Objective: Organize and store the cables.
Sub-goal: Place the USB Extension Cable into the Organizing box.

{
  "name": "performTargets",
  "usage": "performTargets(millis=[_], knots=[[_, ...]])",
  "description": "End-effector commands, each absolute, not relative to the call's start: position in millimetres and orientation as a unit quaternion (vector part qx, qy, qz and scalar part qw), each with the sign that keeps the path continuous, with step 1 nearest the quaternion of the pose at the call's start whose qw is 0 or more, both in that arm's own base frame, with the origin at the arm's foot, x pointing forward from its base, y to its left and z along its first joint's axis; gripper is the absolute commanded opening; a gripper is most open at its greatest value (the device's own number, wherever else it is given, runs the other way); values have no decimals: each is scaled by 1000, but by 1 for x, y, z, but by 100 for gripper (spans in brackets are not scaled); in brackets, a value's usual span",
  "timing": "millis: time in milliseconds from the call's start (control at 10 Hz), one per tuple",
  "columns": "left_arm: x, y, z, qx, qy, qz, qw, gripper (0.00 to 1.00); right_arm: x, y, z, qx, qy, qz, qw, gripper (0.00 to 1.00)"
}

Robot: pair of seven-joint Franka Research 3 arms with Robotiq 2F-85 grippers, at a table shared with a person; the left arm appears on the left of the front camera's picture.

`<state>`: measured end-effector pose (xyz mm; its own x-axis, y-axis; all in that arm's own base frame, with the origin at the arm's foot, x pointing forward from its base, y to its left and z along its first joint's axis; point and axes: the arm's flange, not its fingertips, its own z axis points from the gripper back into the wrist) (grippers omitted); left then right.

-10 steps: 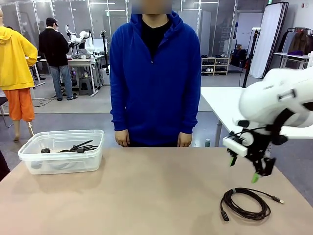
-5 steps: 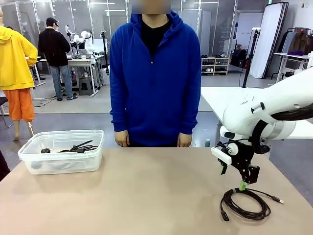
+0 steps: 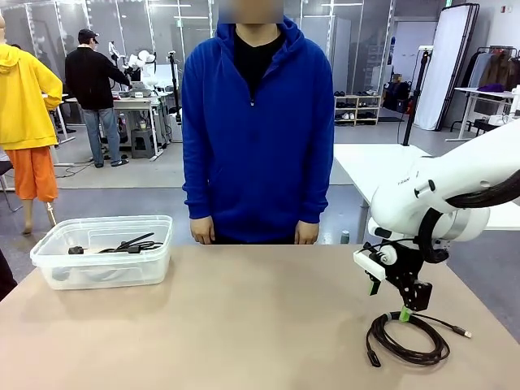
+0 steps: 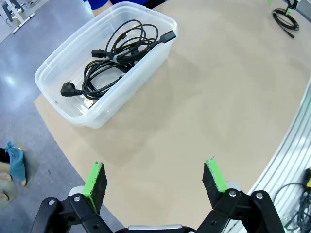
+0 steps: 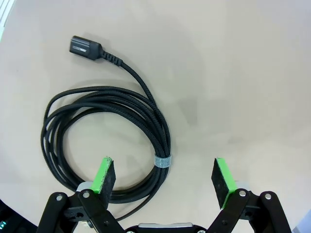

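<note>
Already partly sorted, the cables sit in two places on the bench [image 3: 244, 325]; a tangle of black cords [image 4: 119, 51] lies inside the clear plastic bin [image 3: 49, 264] near the far left corner, while one coiled cable [image 3: 406, 337] rests on the bare surface near the right edge, toward the robot's side. Over that coil the right gripper [image 3: 388, 301] hangs with its green-padded fingers [image 5: 108, 174] spread wide and holding nothing; in the right wrist view the coil's bound section, wrapped in a small grey tie [image 5: 162, 160], lies between the open pads, with one plug end [image 5: 86, 47] trailing beyond the loop. Off by the near left edge, the left gripper [image 4: 155, 179] is likewise spread and empty, looking across at the bin; a person in a blue hoodie [image 3: 256, 122] stands at the far edge, hands down. By these pictures the storing looks largely done; the last loose coil seems still to need gripping and carrying across to the bin.
</note>
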<state>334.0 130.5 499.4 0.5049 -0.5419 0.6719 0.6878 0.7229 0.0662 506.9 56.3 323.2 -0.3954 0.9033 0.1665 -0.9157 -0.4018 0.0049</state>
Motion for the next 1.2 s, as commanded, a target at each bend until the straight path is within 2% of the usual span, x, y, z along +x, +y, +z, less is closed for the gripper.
performTargets(millis=[0,300,500,800,900,1000,1100], knots=[[337,132,499,-102,-358,-361,855,100,516,61,312,47,-36,823,565,100],[337,132,499,-102,-358,-361,855,100,512,67,300,33,-21,819,572,100],[337,132,499,-102,-358,-361,855,100,506,71,299,-3,-3,811,585,100],[337,132,499,-102,-358,-361,855,100,504,76,298,5,5,814,581,100],[337,132,499,-102,-358,-361,855,100,504,75,298,5,2,811,585,63],[337,132,499,-102,-358,-361,855,100,504,73,298,4,-5,809,587,40],[337,132,499,-102,-358,-361,855,100,502,73,299,4,-8,812,584,4]])
